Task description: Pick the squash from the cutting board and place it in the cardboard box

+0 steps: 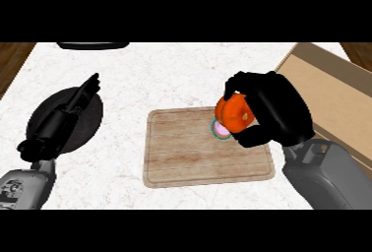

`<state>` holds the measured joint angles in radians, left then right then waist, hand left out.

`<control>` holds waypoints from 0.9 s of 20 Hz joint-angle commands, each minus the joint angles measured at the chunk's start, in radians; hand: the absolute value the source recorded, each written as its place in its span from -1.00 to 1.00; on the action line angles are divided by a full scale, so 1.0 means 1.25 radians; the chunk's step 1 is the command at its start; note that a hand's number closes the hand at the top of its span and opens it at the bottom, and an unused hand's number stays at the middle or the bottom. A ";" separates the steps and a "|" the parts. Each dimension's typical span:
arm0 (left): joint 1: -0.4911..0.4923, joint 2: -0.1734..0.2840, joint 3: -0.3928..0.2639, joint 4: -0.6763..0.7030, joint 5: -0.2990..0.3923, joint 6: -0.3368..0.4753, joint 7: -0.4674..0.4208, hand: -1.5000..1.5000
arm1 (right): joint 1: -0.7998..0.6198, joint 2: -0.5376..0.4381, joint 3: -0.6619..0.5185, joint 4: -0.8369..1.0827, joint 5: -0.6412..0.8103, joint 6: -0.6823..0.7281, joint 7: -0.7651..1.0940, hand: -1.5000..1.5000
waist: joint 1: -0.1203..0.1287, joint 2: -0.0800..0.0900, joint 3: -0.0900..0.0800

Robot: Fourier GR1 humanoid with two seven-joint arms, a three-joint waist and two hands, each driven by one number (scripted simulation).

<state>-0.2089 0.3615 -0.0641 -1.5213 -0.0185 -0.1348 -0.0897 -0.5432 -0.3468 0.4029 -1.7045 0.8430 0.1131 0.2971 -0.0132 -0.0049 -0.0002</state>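
Squash (pixel 234 114): orange, sitting at the right edge of the cutting board (pixel 196 152), and wrapped by my right hand (pixel 272 106), whose fingers and thumb are curled round it from the far side and from below. Most of its orange face shows toward the board's middle; the rest is hidden behind my palm. Whether it is already clear of the wood or touching it I cannot tell from this steep angle. Just below the squash, at the board's right edge, a small pink round thing with a teal rim (pixel 220 129) peeks out; partly covered by my fingers, and I cannot say what it is. Progress, as I judge it: grasp made, so the pick is done or nearly so. Transfer and release remain. Cardboard box (pixel 320 81) stands to the right of the board, its brown wall running diagonally behind my right hand, opening farther right and mostly out of frame; the squash is not in it yet. Remaining: carry right over the near wall, lower inside, uncurl. Left hand (pixel 69 110) lies with fingers straight, pointing away from me, over a dark round plate (pixel 91 123) well left of the board; it holds nothing and takes no part. White marbled counter (pixel 167 74) under everything; a dark object (pixel 93 45) at the far edge, cut off.
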 commanded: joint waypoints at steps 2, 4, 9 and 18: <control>-0.009 0.005 0.002 -0.040 0.000 -0.006 0.039 0.00 | -0.014 0.021 -0.159 0.006 -0.036 -0.037 0.095 1.00 | 0.011 0.002 0.001; 0.002 -0.017 -0.006 -0.003 -0.021 0.011 0.003 0.00 | -0.012 -0.019 -0.219 -0.023 -0.049 -0.018 0.112 1.00 | 0.004 0.003 0.000; 0.005 -0.028 -0.016 -0.003 -0.033 0.001 -0.004 0.00 | -0.100 -0.065 -0.366 0.097 -0.109 -0.010 0.084 1.00 | 0.015 0.005 0.000; -0.005 -0.051 -0.017 -0.025 -0.059 0.014 0.011 0.00 | -0.135 -0.219 -0.440 0.411 -0.101 0.026 -0.120 1.00 | 0.020 0.008 0.001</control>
<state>-0.2013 0.3223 -0.0701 -1.5381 -0.0664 -0.1393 -0.0941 -0.7071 -0.5384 -0.1050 -1.3351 0.7345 0.1060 0.2590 0.0105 0.0035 -0.0002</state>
